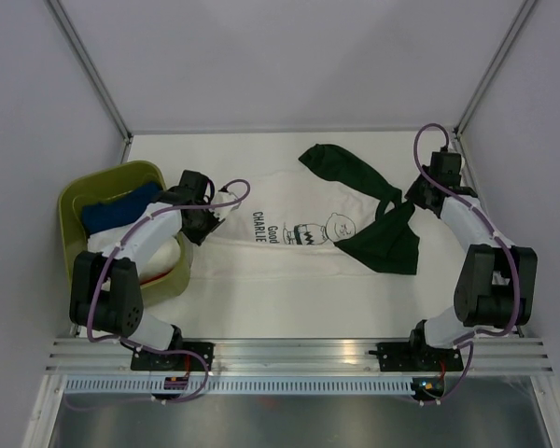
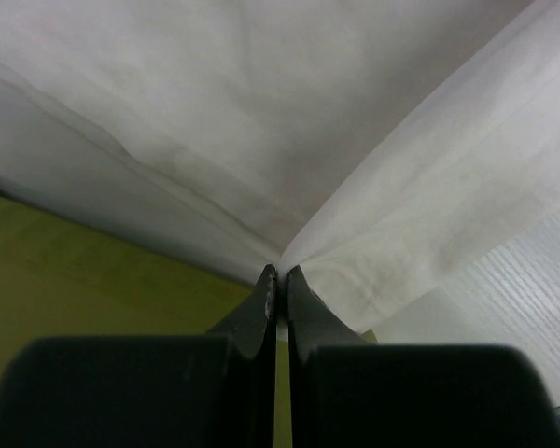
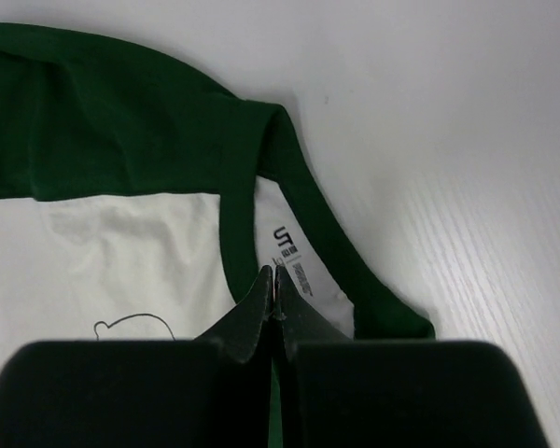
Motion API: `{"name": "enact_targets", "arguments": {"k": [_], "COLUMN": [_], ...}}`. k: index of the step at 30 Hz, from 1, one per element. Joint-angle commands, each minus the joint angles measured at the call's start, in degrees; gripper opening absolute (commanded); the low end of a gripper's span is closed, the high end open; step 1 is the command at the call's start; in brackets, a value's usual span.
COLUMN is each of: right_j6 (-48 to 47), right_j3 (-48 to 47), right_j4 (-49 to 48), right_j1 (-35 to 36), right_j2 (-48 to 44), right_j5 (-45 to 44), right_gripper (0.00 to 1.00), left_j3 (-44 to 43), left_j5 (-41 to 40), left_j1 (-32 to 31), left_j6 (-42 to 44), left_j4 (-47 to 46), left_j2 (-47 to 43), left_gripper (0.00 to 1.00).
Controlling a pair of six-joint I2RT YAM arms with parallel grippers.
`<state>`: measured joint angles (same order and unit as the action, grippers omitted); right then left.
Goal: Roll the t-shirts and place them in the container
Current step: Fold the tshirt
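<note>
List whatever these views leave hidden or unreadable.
1. Top view: the left arm covers most of what lies in the green bin.
2. Top view: the green sleeves hide part of the right end of the white t-shirt.
3. Right wrist view: the fingers of the shut right gripper hide which part of the shirt it pinches.
4. Right wrist view: the print on the neck label is too small.

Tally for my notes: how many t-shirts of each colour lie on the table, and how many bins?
white printed t-shirt: 1
olive-green bin: 1
Total: 2
The blue cloth and the rest of the bin's contents are partly hidden, so they are not counted.
</note>
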<state>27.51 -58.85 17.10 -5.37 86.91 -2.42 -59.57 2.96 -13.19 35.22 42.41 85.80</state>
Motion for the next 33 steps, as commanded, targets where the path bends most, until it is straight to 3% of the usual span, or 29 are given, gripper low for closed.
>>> {"name": "enact_targets", "arguments": {"k": [1, 4, 6, 7, 8, 9, 10, 13, 16, 17, 20, 24, 29, 31, 33], "right_j6": [-2.80, -5.18, -7.37, -10.25, -11.50, -12.29, -12.65, -10.03, -6.52, -5.72, -4.40, -4.13, -4.39, -4.22, -4.13], "right_j3": [-5.65, -9.17, -13.20, -19.31, -22.85, -25.76, -27.18, -17.85, -6.69, -3.84, 4.43, 9.54, 12.09, 12.44, 12.79], "right_j4": [-4.80, -3.84, -2.09, 4.19, 9.13, 13.79, 19.23, 19.20, 20.86, 21.21, 21.83, 18.50, 13.75, 12.78, 12.26], "right_j1": [0.53, 1.94, 2.29, 2.38, 2.38, 2.29, 2.12, 0.89, 0.62, 0.62, 0.79, 0.71, 0.53, -0.08, -0.78], "right_j2": [3.24, 7.54, 10.80, 15.08, 17.13, 18.63, 18.38, 8.59, -0.56, -2.17, -5.78, -6.93, -1.41, 0.53, 0.98], "right_j5": [4.52, 5.57, 6.54, 5.76, 3.06, -0.19, -4.40, -4.35, -0.60, 1.08, 2.15, 2.06, 0.75, 0.13, -1.45], "right_gripper": [0.01, 0.02, 0.52, 0.73, 0.83, 0.86, 0.86, 0.85, 0.71, 0.60, 0.41, 0.48, 0.53, 0.50, 0.39], "left_j3": [0.42, 0.60, 0.68, 0.68, 0.68, 0.68, 0.77, 0.86, 0.51, 0.42, -0.02, -0.20, 0.07, 0.07, -0.02], "left_j5": [-3.84, -3.84, -3.67, -3.40, -3.40, -3.40, -3.40, -3.58, -3.32, -3.23, -3.23, -1.92, -1.56, -1.38, -1.64], "left_j1": [0.36, 0.36, 0.36, 0.36, 0.36, 0.36, 0.36, 0.45, 0.36, 0.36, 0.45, 0.36, 0.36, 0.36, 0.36], "left_j6": [-0.59, -0.86, -1.03, -1.29, -1.30, -1.30, -1.21, -1.21, -2.00, -2.17, -2.53, -2.35, -2.52, -2.61, -2.70], "left_j4": [1.00, 0.92, 1.00, 1.00, 1.00, 1.00, 1.00, 0.83, 0.74, 0.65, 0.74, 0.74, 0.65, 0.48, 0.22], "left_j2": [-1.96, -0.81, 0.24, 0.51, 0.86, 0.86, 0.86, 0.95, 1.39, 1.39, 2.09, 2.44, 3.06, 3.67, 4.02], "left_gripper": [0.02, 0.02, 0.02, 0.02, 0.02, 0.02, 0.02, 0.02, 0.03, 0.03, 0.03, 0.03, 0.03, 0.03, 0.03]}}
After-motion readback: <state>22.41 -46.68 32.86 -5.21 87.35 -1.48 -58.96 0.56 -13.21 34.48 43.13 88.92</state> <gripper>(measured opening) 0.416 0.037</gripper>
